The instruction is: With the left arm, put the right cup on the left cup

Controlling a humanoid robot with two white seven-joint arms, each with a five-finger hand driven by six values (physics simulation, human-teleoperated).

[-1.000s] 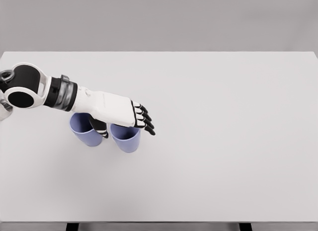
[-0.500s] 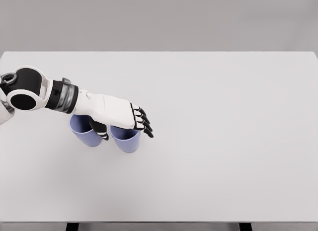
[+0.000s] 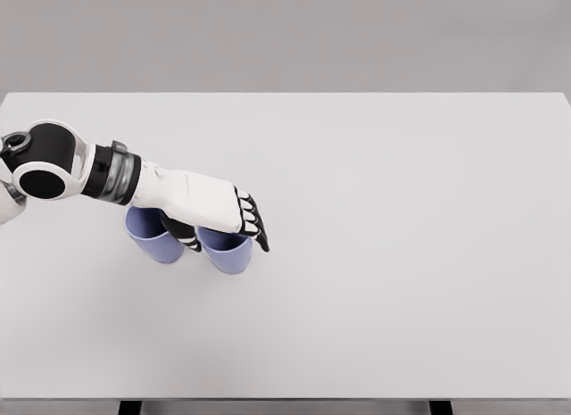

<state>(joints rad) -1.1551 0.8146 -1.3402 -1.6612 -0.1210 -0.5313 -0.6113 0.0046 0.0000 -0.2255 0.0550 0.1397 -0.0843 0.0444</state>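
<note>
Lavender-blue right cup [image 3: 227,252] stands upright on the white table [image 3: 401,254], in the table's left half, nearer the front edge than the back. Its rim is mostly covered by the left hand [image 3: 210,211], which sits directly over it, palm down. The fingers [image 3: 252,226] are bent downward past the cup's right rim, black tips pointing at the table just right of the cup; the thumb [image 3: 184,236] drops into the gap to the cup's left. So the digits straddle the cup with a loose curl, but whether they actually press its wall I cannot tell from this angle. Cup base looks planted on the table, not lifted. Left cup [image 3: 153,237], same colour, also upright, stands just left of the right cup, close beside it; touching or a thin gap, cannot tell, since the thumb hides the seam. Its back rim is under the white wrist. Left forearm runs up and left from the right cup toward the table's left edge.
</note>
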